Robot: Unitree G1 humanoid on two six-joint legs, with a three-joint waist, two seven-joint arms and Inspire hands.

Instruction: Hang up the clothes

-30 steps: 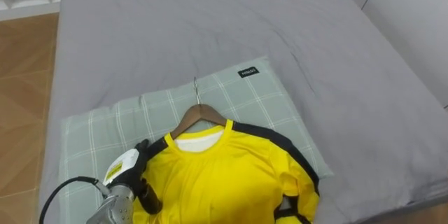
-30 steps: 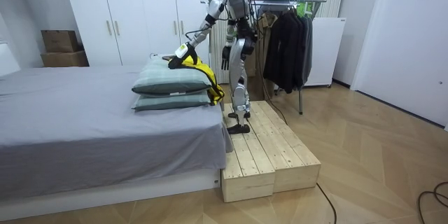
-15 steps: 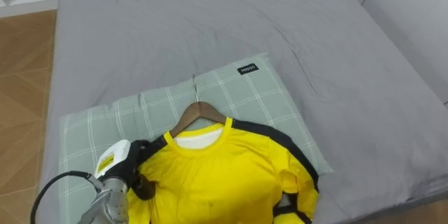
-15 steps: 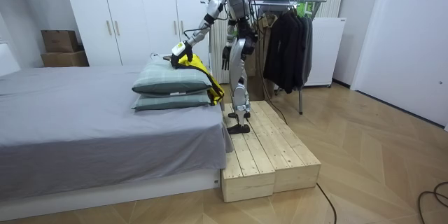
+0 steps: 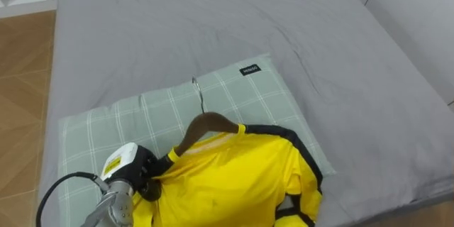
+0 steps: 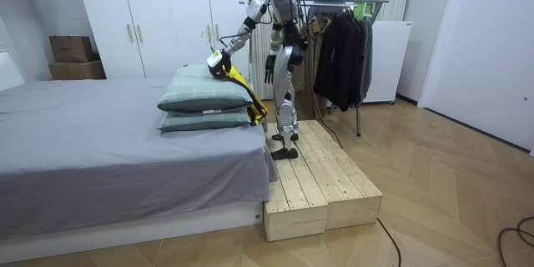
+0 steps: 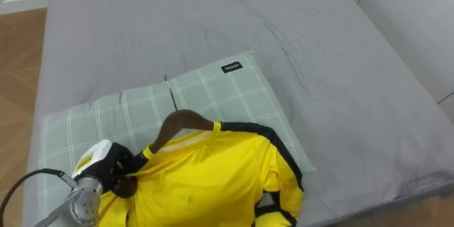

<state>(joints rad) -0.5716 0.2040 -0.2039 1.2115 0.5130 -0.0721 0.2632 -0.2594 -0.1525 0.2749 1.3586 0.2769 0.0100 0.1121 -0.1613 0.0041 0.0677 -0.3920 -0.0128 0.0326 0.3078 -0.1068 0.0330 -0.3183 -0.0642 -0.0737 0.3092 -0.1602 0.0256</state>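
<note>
A yellow shirt (image 5: 234, 177) with black trim lies on a green checked pillow (image 5: 106, 124) at the near edge of the bed. It is threaded on a wooden hanger (image 5: 206, 122), whose metal hook (image 5: 197, 92) points away from me. My left hand (image 5: 138, 174) is at the shirt's left shoulder, fingers curled round the cloth and the hanger's end. That end is raised, so the hanger tilts. In the room view I stand on a wooden platform (image 6: 317, 175) beside the bed, left hand (image 6: 219, 60) over the pillows, right hand (image 6: 269, 67) hanging at my side with straight fingers.
The grey bed (image 5: 213, 28) stretches away past the pillow; wooden floor (image 5: 25, 64) shows to its left. Behind me a clothes rack (image 6: 342, 0) holds dark garments (image 6: 342, 50). White wardrobes (image 6: 150, 17) line the far wall.
My left hand's fingers have curled onto the shirt's left shoulder and pulled it up. The hanger now tilts and the collar has bunched toward the hand. The right hand has not moved.
</note>
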